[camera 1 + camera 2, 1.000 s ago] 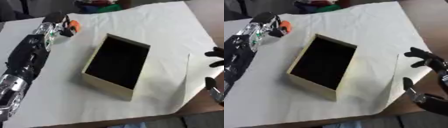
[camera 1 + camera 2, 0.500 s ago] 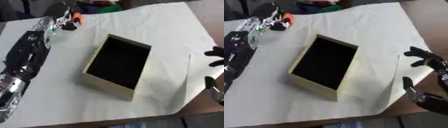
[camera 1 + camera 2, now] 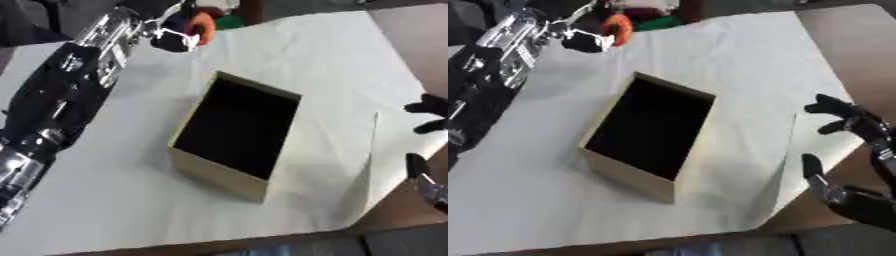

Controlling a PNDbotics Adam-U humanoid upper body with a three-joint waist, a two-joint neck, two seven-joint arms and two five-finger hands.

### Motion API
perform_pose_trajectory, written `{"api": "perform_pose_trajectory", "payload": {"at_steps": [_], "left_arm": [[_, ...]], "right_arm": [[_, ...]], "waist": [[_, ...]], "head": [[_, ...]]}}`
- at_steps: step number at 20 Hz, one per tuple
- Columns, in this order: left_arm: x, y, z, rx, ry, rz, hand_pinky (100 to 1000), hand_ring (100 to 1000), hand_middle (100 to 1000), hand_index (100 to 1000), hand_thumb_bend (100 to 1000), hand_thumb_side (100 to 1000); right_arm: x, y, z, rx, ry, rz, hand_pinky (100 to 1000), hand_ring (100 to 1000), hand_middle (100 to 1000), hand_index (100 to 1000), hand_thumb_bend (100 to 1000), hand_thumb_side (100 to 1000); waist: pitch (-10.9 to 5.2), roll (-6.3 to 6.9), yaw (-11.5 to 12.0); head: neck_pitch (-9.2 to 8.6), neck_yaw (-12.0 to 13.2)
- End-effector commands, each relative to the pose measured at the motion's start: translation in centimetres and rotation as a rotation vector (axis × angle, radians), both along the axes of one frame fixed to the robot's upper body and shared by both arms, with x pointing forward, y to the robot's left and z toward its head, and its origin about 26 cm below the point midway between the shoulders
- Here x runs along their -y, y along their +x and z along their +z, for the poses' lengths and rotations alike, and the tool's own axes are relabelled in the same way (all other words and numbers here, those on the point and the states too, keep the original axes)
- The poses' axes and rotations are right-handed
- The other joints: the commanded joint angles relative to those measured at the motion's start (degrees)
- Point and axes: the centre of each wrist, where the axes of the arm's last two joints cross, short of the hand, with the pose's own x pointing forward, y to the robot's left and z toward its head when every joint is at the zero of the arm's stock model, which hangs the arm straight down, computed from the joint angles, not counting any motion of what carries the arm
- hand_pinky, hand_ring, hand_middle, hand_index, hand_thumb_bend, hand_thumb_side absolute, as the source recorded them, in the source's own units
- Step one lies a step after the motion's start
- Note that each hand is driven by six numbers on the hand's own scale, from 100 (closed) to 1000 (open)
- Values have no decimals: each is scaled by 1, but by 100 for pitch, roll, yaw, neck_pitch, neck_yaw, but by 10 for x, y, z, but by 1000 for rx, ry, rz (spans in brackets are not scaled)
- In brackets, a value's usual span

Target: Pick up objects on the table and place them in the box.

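the left hand (image 3: 175, 37) has carried the orange object (image 3: 203, 26) further up the table (image 3: 105, 200), fingers curled around it. the open box (image 3: 238, 134) sits below and right of that hand. the right hand (image 3: 852, 150) rests open beside the box's right.

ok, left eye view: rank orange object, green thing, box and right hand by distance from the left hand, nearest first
1. Orange object: right at the left hand, at the far left of the table; whether it is held is unclear.
2. Green thing: just beyond the orange one, at the far edge.
3. Box: mid-table, open and dark inside.
4. Right hand: at the right edge, fingers open, idle.
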Motion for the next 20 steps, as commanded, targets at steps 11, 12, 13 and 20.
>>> {"api": "perform_pose_trajectory", "payload": {"at_steps": [11,12,13,20], "left_arm": [[53,-62,0,-68,250,-475,629,474,464,597,100,424],[54,-68,-3,-80,273,-493,632,480,470,605,100,422],[55,-73,-6,-90,289,-504,634,482,473,609,100,421],[49,-78,-29,-211,406,-445,718,611,658,844,189,446]], "right_arm": [[4,0,7,24,-14,4,686,891,827,1000,100,303],[3,0,7,25,-14,5,686,891,827,1000,100,304],[3,0,8,26,-14,6,686,891,827,1000,100,304],[3,1,9,29,-14,8,686,890,827,1000,100,307]], "waist": [[-143,-33,69],[-140,-29,68],[-138,-25,65],[-132,-8,70]], "head": [[15,-70],[11,-70],[7,-69],[-17,-77]]}}
